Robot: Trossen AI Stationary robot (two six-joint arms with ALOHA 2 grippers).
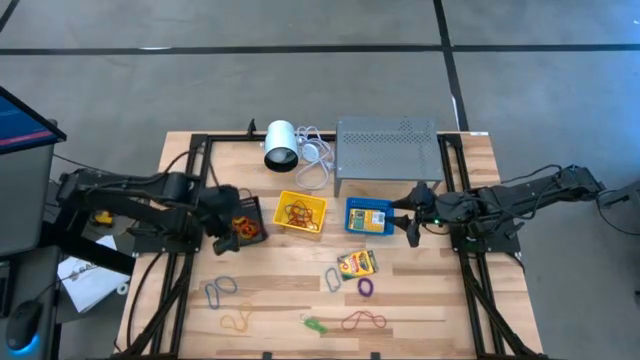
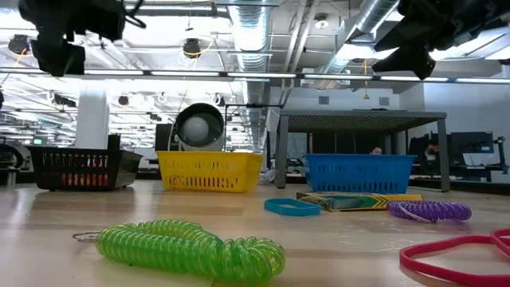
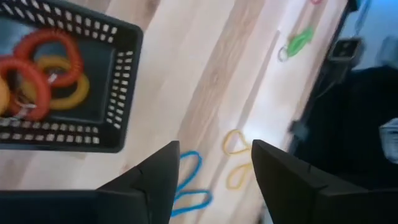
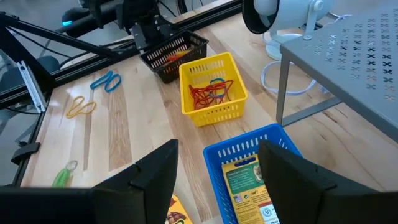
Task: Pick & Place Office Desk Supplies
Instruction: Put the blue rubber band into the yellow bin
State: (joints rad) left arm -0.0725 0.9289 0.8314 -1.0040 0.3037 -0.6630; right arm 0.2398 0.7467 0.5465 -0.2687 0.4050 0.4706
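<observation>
My left gripper (image 1: 222,238) hangs open over the near left corner of the black basket (image 1: 247,218), which holds red, orange and yellow coil rings (image 3: 46,74). My right gripper (image 1: 412,235) stands open above the table beside the blue basket (image 4: 249,155), where a crayon box (image 4: 249,186) lies. The yellow basket (image 1: 302,212) holds red bands. On the table lie another crayon box (image 1: 357,263), a light-blue ring (image 1: 333,278), a purple coil (image 1: 366,287), a blue band (image 3: 189,180), a yellow band (image 3: 235,155), a green coil (image 2: 191,249) and a red band (image 1: 364,321).
A white cylinder (image 1: 281,145) with a white cable and a grey perforated metal rack (image 1: 388,150) stand at the table's far edge. Black frame rails (image 1: 185,270) run along both sides of the table. Bare wood lies between the baskets and the loose supplies.
</observation>
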